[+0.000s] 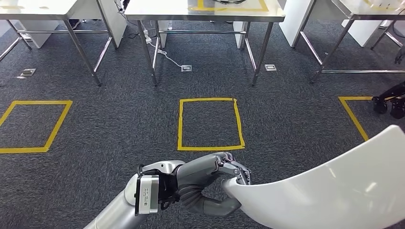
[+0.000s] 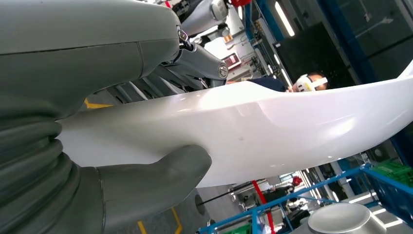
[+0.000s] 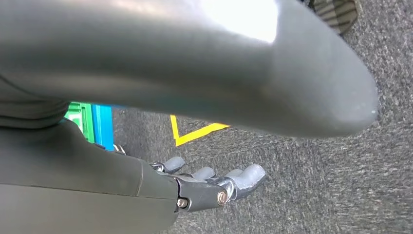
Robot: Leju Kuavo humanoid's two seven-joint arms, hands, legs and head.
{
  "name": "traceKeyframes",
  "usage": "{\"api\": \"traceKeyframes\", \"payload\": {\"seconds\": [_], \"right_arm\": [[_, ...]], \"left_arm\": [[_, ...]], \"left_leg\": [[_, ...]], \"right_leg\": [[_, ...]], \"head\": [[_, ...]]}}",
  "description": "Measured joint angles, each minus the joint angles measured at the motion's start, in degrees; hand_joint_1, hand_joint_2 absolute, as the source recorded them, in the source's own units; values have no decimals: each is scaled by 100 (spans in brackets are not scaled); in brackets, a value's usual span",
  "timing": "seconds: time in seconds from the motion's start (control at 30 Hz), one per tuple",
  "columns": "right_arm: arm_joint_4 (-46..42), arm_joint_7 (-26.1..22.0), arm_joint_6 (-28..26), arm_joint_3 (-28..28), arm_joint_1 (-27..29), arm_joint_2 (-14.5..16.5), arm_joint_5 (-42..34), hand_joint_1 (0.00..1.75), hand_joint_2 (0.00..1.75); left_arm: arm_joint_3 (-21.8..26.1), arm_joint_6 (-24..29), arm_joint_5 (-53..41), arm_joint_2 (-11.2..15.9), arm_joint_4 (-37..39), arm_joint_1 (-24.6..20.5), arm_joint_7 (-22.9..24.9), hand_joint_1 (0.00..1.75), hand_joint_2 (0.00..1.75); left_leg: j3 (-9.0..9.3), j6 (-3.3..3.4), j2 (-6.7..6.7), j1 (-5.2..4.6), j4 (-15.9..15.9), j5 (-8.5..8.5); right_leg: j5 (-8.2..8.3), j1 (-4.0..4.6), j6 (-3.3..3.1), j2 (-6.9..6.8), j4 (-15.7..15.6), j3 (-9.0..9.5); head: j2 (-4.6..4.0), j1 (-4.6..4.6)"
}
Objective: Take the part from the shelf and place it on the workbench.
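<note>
Where the left robot hand (image 1: pixel 217 179) grips: glossy white curved part (image 1: pixel 334 186).

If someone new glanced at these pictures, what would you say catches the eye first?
The large curved white part at lower right in the head view, glossy and held at its near end by the left hand. Beyond it, yellow tape squares mark the dark carpet before steel workbenches. The right hand hangs over the carpet, fingers apart and holding nothing.
</note>
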Motion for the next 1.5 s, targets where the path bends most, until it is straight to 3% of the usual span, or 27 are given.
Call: {"api": "traceKeyframes", "payload": {"seconds": [0.07, 0.13, 0.23, 0.3, 0.37, 0.43, 0.5, 0.53, 0.6, 0.63, 0.67, 0.73, 0.77, 0.83, 0.9, 0.97, 1.03, 1.07, 1.1, 1.17, 1.2, 1.23, 1.27, 1.3, 1.37, 1.47, 1.5], "right_arm": [[0, 13, 4, 0, 9, 3, 28, 0, 0], [0, 21, 12, 0, 28, 9, 53, 0, 0], [0, 14, 21, 0, 32, 38, 79, 0, 0], [0, 3, 34, 0, 32, 58, 87, 0, 0], [0, -12, 52, 0, 26, 73, 94, 0, 0], [0, -21, 57, 0, 29, 75, 99, 0, 0], [0, -20, 52, 0, 44, 65, 101, 0, 0], [0, -20, 51, 0, 48, 63, 101, 0, 0], [1, -21, 49, 0, 50, 63, 101, 0, 0], [11, -22, 51, 0, 49, 95, 101, 0, 0], [10, -24, 50, 0, 45, 101, 103, 0, 0], [10, -32, 55, 0, 51, 138, 108, 0, 0], [-2, -33, 55, -1, 57, 123, 111, 0, 0], [-10, -40, 64, -1, 88, 122, 120, 0, 0], [-15, -54, 70, -2, 103, 128, 134, 0, 0], [-15, -64, 70, -2, 102, 135, 149, 0, 0], [-16, -77, 70, -2, 104, 134, 158, 0, 0], [-16, -85, 71, -2, 104, 134, 160, 0, 0], [-16, -94, 74, -2, 106, 139, 164, 0, 0], [-5, -109, 89, -2, 92, 172, 172, 0, 0], [-4, -116, 100, -2, 81, 184, 178, 0, 0], [-3, -120, 107, -2, 64, 188, 181, 0, 0], [-13, -123, 108, -1, 47, 165, 185, 0, 0], [-15, -124, 113, -1, 40, 162, 187, 0, 0], [-20, -124, 113, 0, 16, 144, 187, 0, 0], [-22, -119, 106, -1, 1, 126, 186, 0, 0], [-22, -115, 103, -1, 7, 121, 185, 0, 0]], "left_arm": [[-3, -5, 0, -7, -2, -12, 3, 175, 175], [-8, -11, 0, -10, -2, -20, 9, 175, 175], [-20, -14, 1, -11, -11, -35, 14, 175, 175], [-32, -15, 2, -17, -22, -60, 14, 175, 175], [-44, -19, 2, -32, -30, -93, 15, 175, 175], [-62, -23, 2, -44, -29, -101, 19, 175, 175], [-76, -26, 1, -46, -20, -83, 22, 175, 175], [-79, -27, 0, -46, -14, -76, 23, 175, 175], [-80, -28, 0, -47, -7, -77, 23, 175, 175], [-81, -29, 0, -47, -2, -78, 23, 175, 175], [-85, -30, -1, -52, 3, -83, 27, 175, 175], [-102, -31, -4, -55, 17, -92, 34, 175, 175], [-113, -31, -3, -56, 21, -103, 34, 175, 175], [-132, -32, -1, -48, 25, -126, 27, 175, 175], [-145, -32, 1, -41, 26, -137, 22, 175, 175], [-152, -32, 2, -22, 40, -133, 19, 175, 175], [-159, -32, 2, 3, 53, -131, 19, 175, 175], [-161, -32, 2, 15, 55, -130, 19, 175, 175], [-164, -32, 2, 28, 58, -129, 19, 175, 175], [-170, -17, -18, 54, 68, -121, 26, 175, 175], [-172, -1, -41, 68, 72, -118, 36, 175, 175], [-174, 19, -66, 75, 73, -121, 45, 175, 175], [-177, 39, -89, 73, 67, -132, 55, 175, 175], [-180, 51, -102, 67, 57, -148, 58, 175, 175], [-185, 63, -109, 41, 38, -180, 55, 175, 175], [-185, 64, -114, 37, 46, -171, 55, 175, 175], [-186, 64, -115, 40, 51, -156, 57, 175, 175]], "left_leg": [[-3, -45, 36, -28, 22, -37], [2, -24, 42, -45, 15, -40], [69, 13, 28, -70, -168, 7], [258, 78, -3, -52, -470, 84], [421, 110, -27, 6, -666, 158], [460, 74, -30, 58, -701, 167], [480, -33, -39, 147, -680, 132], [498, -116, -45, 219, -647, 96], [522, -332, -45, 381, -493, -41], [521, -444, -40, 445, -380, -130], [505, -548, -34, 466, -284, -220], [525, -679, -28, 464, -204, -370], [540, -727, -30, 457, -187, -393], [415, -744, -94, 474, 147, -304], [-89, -652, -185, 417, 916, -302], [-673, -506, -239, 291, 1564, -649], [-1007, -336, -277, 141, 1635, -964], [-1070, -208, -303, 54, 1447, -937], [-1088, -38, -350, -49, 1143, -703], [-1048, 295, -522, -285, 404, 249], [-1010, 364, -597, -363, 158, 666], [-971, 362, -645, -409, 36, 902], [-924, 329, -659, -410, 20, 934], [-887, 297, -636, -394, 40, 883], [-805, 329, -600, -372, 25, 779], [-706, 378, -548, -361, 23, 629], [-671, 379, -540, -360, 33, 576]], "right_leg": [[104, 18, -55, -33, -413, 221], [119, 24, -92, -22, -439, 221], [239, -8, -64, -48, -495, 274], [356, -29, -37, -49, -482, 298], [216, -39, -20, 7, -240, 162], [-127, -70, 21, 61, 351, -173], [-270, -139, 125, 69, 765, -450], [-171, -194, 202, 63, 686, -444], [215, -333, 436, 25, 47, -168], [259, -371, 495, 5, -218, -70], [239, -382, 476, -24, -337, -33], [44, -369, 240, -35, -210, -106], [29, -369, 136, -12, -131, -98], [-52, -353, 23, 42, -86, -19], [-139, -283, -56, 78, -145, 129], [-230, -187, -128, 136, -252, 338], [-345, -65, -209, 208, -348, 586], [-410, 4, -246, 239, -387, 718], [-476, 64, -281, 262, -421, 841], [-613, 162, -301, 321, -451, 1037], [-691, 186, -305, 356, -466, 1108], [-768, 200, -302, 400, -479, 1172], [-841, 209, -298, 435, -506, 1232], [-908, 205, -291, 422, -513, 1285], [-1065, 204, -232, 290, -270, 1209], [-1408, 178, -146, 139, 833, 452], [-1401, 169, -133, 135, 1100, 190]], "head": [[0, -4], [0, -22], [0, -49], [1, -77], [2, -79], [1, -60], [1, -51], [1, -49], [1, -39], [1, -3], [1, 39], [1, 75], [1, 47], [0, -73], [0, -166], [1, -208], [1, -240], [1, -249], [0, -256], [0, -242], [0, -228], [1, -214], [0, -216], [0, -214], [0, -212], [1, -195], [1, -192]]}}
